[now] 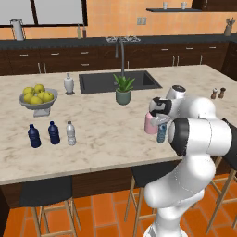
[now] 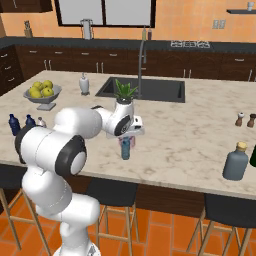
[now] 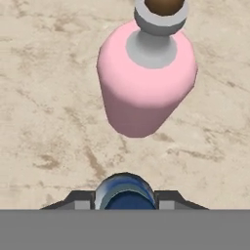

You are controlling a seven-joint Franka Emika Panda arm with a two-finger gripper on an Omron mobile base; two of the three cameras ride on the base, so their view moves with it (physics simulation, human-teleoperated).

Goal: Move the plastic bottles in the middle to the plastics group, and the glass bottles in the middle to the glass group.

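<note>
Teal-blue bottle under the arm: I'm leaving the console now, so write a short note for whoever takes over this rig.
Tool: jaws stand on either side of the slim translucent teal-blue plastic bottle; whether the grip is tight cannot be told.
That bottle stands on the marble island counter, beside the squat pale-pink glass bottle, which is upright and untouched.
Done: the clear-grey plastic bottle with the dark grey cap already stands by the two dark navy-blue bottles.
Left: carry the teal-blue bottle to the navy pair, then move the pink bottle to the large grey-blue corked bottle and the dark green bottle at the island's front right.
</note>
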